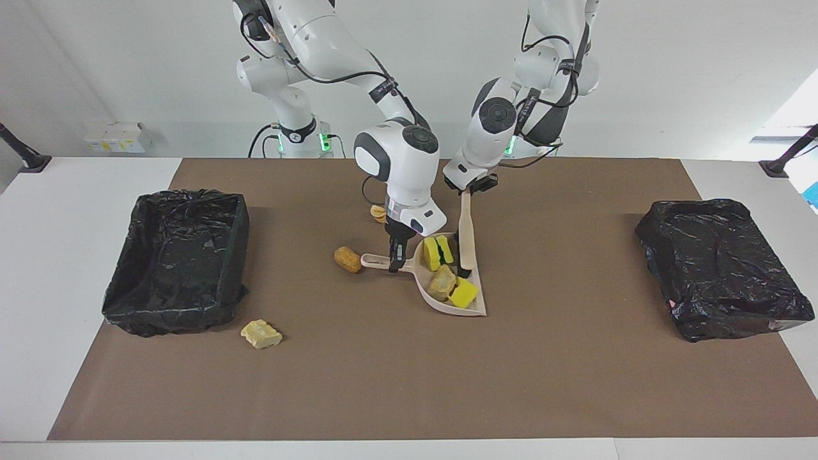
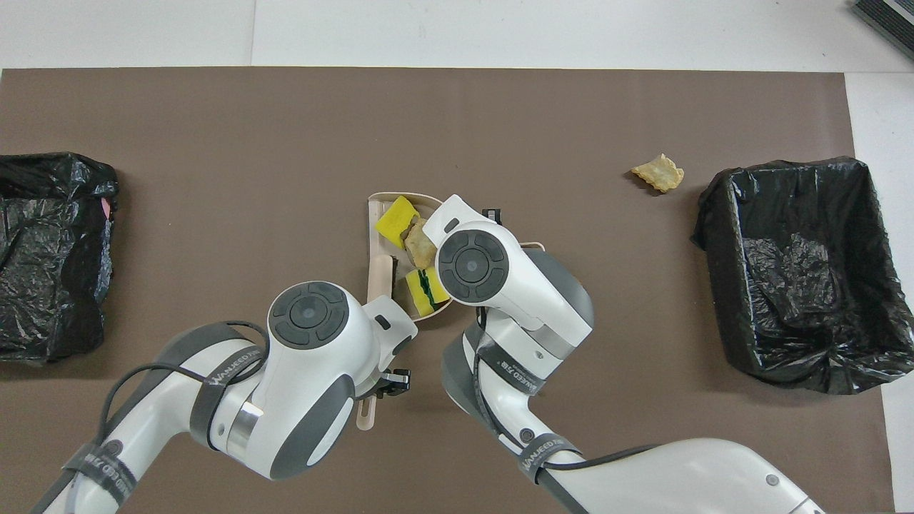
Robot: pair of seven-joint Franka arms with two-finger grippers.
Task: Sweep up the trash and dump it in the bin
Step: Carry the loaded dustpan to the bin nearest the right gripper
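Note:
The beige dustpan (image 1: pixel 476 311) lies mid-table, and my right gripper (image 1: pixel 394 259) is shut on its handle. In the pan sit yellow sponge pieces (image 1: pixel 436 251) (image 2: pixel 396 216) and a tan lump (image 1: pixel 441 281) (image 2: pixel 420 243). My left gripper (image 1: pixel 471 188) is shut on the brush handle (image 1: pixel 466 223) (image 2: pixel 378 275), with the black bristles (image 1: pixel 461 271) resting at the pan's mouth. Loose trash on the mat: a brown lump (image 1: pixel 347 259) beside the pan's handle, a lump (image 1: pixel 378 213) partly hidden by the right arm, and a tan scrap (image 1: pixel 261 333) (image 2: pixel 658 173) near a bin.
A black-lined bin (image 1: pixel 179 255) (image 2: pixel 792 271) stands toward the right arm's end of the table. A second black-bagged bin (image 1: pixel 722 268) (image 2: pixel 50 250) stands toward the left arm's end. Brown mat (image 1: pixel 409 383) covers the table between them.

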